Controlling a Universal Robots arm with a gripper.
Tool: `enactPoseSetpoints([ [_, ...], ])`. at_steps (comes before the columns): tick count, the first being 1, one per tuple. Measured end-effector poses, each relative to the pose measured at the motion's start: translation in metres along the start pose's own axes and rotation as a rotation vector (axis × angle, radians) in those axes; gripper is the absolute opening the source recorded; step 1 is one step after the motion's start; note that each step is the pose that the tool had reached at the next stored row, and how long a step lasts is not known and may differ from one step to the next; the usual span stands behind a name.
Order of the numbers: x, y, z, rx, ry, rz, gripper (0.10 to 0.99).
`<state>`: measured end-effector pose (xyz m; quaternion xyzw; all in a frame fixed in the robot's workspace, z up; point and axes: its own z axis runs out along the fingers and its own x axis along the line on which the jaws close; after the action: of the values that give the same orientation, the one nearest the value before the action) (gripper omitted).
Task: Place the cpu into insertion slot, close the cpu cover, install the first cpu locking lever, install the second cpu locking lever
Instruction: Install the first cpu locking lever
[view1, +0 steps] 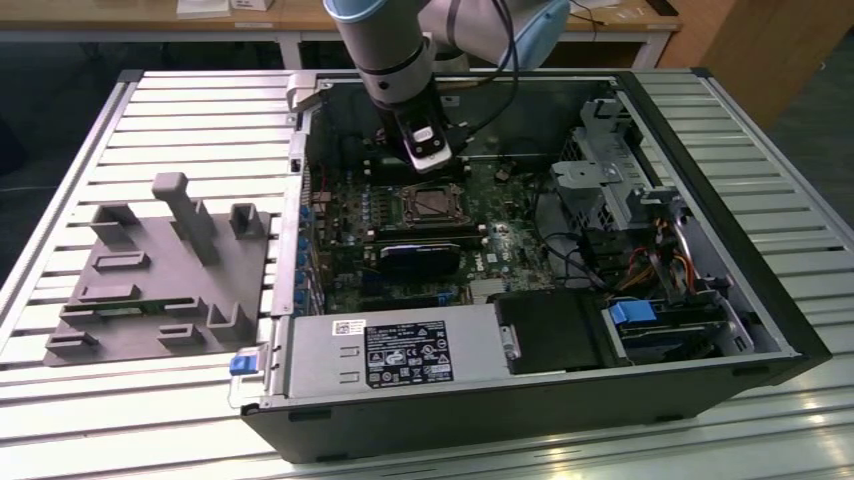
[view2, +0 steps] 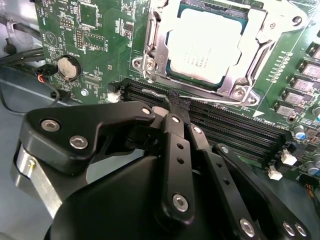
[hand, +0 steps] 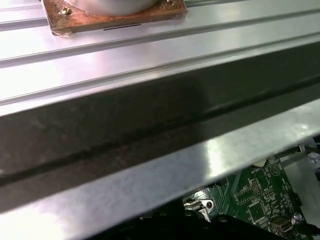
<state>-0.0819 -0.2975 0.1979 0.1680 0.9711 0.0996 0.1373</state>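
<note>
The cpu (view2: 210, 42) lies flat in the insertion slot (view1: 430, 203) on the green board. The silvery cpu cover (view2: 156, 50) is down over it, framing its metal top. A thin wire locking lever (view2: 220, 101) runs along the socket edge nearest the memory slots. My gripper (view2: 176, 101) is shut, its black fingers pressed together with the tips touching this lever. In the exterior view the gripper (view1: 430, 158) hangs inside the open computer case, just behind the socket.
Long black memory slots (view2: 235, 130) lie beside the socket, and a coin battery (view2: 67, 67) sits nearby. A black card (view1: 414, 252), power supply (view1: 387, 355) and drive cage (view1: 614, 170) crowd the case. A grey fixture (view1: 160, 270) stands at the exterior view's left. The case wall (hand: 150, 130) is close.
</note>
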Motion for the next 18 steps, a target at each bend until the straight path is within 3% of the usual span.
enactPoseSetpoints([
  [18, -0.001, -0.0007, 0.0068, 0.013, -0.0043, -0.004, 0.102],
])
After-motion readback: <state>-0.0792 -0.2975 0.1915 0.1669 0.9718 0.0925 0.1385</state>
